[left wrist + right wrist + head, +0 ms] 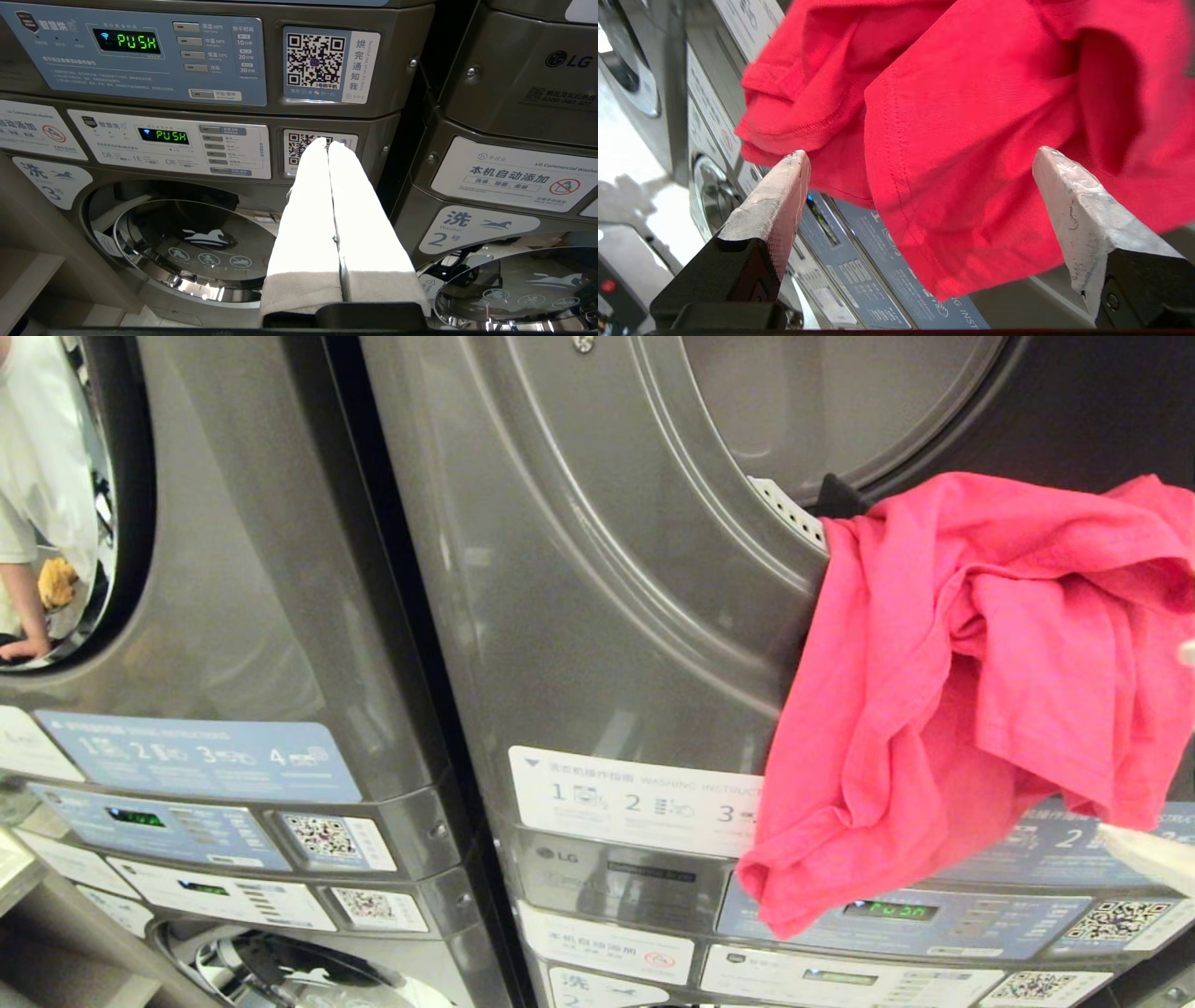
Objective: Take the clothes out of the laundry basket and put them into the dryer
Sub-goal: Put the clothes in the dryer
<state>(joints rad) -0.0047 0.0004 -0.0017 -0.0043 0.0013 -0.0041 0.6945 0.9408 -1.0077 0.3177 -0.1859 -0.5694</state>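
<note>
A pink shirt drapes over the dryer's door rim, just ahead of the spread, empty right gripper, apparently released.

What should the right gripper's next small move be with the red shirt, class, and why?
Probably push the hanging part inward. The red shirt drapes over the dryer opening's rim, mostly outside, down across the control panel. The right gripper is open just below it, so it could nudge or regrasp the cloth.

"PUSH" on dryer display
</note>
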